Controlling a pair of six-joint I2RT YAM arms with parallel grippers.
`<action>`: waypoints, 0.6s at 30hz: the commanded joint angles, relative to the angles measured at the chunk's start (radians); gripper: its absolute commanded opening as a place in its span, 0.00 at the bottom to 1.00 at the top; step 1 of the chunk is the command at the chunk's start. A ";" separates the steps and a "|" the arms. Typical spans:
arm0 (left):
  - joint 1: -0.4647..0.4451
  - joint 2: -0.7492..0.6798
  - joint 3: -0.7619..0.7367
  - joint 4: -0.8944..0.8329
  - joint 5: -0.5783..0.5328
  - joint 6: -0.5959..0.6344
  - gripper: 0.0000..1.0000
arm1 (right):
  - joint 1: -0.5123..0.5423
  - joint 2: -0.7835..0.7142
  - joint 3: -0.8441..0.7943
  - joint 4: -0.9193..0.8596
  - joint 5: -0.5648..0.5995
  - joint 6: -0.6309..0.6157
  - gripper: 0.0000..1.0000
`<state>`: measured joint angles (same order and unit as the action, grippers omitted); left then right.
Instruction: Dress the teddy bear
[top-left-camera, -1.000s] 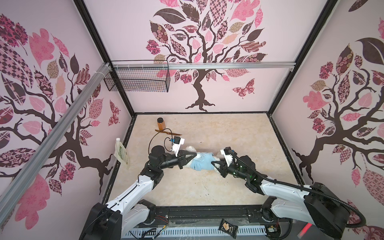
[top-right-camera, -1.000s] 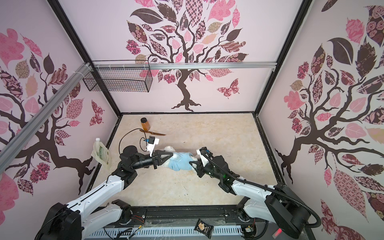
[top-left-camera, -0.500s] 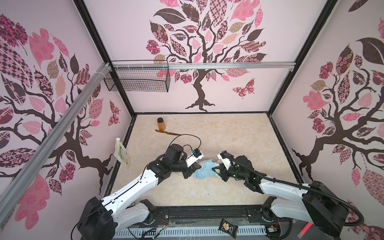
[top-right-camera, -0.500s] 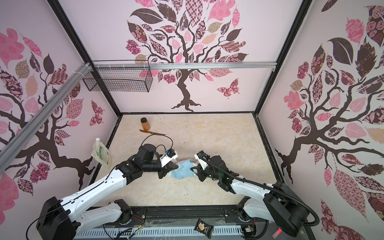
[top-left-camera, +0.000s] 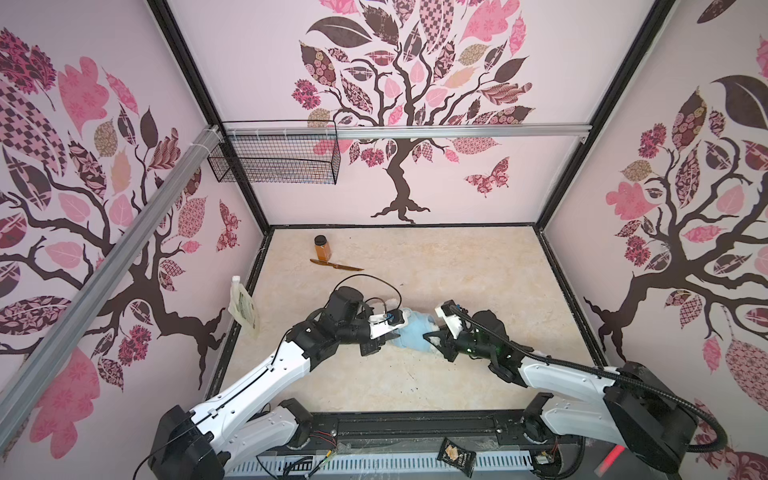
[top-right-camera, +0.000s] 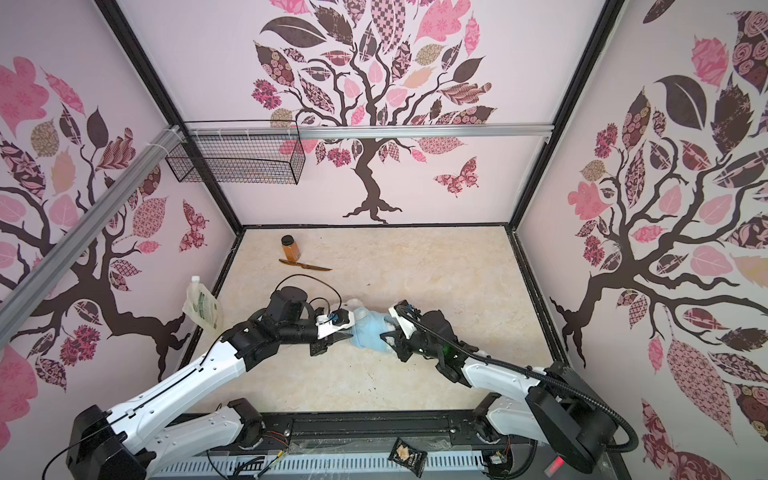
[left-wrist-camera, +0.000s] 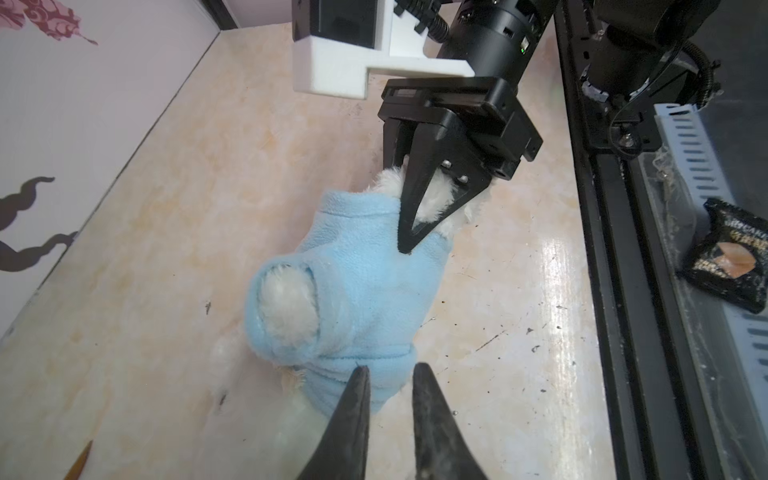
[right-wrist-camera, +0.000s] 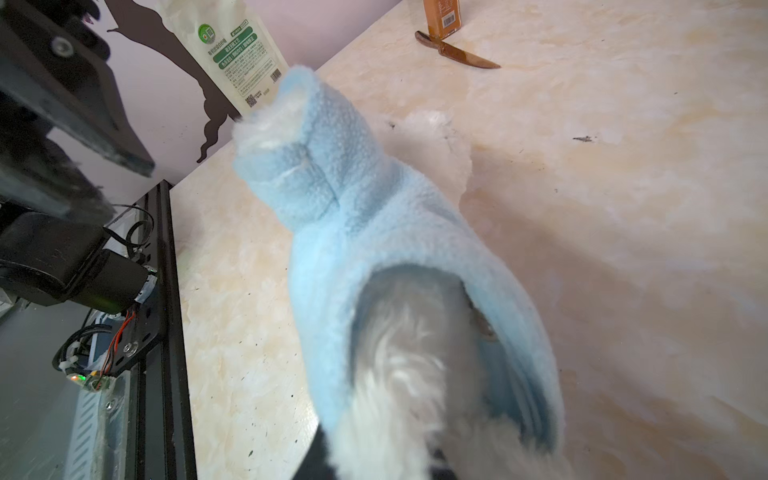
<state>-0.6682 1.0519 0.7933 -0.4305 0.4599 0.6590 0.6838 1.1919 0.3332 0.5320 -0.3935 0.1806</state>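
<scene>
Black snack packet (top-left-camera: 456, 454) on front rail. Mid desk (top-left-camera: 478, 270): teddy bear (left-wrist-camera: 286, 307) lying between both arms, wearing light blue shirt (left-wrist-camera: 365, 291), white fur poking from openings. Left pincer (left-wrist-camera: 388, 376) parted narrowly, tips right at shirt edge. Right pincer (left-wrist-camera: 419, 216) pinched tight on white bear fur at opposite end of shirt. Pouch (top-left-camera: 243, 307) against left wall. Farther back: brown knife (top-left-camera: 334, 264) flat on desk, amber jar (top-left-camera: 322, 247) upright just behind. Wire basket (top-left-camera: 274, 160) on back wall.
</scene>
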 joint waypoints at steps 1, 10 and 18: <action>-0.002 0.042 0.086 -0.029 -0.041 0.144 0.20 | -0.002 0.012 0.003 0.062 -0.022 0.005 0.00; -0.002 0.223 0.273 -0.152 -0.075 0.318 0.16 | 0.000 0.009 0.001 0.062 -0.025 0.006 0.00; -0.002 0.330 0.368 -0.201 -0.101 0.372 0.18 | 0.002 0.010 0.004 0.065 -0.031 0.007 0.00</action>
<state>-0.6682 1.3643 1.1114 -0.5846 0.3656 0.9882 0.6842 1.1938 0.3328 0.5430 -0.3996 0.1833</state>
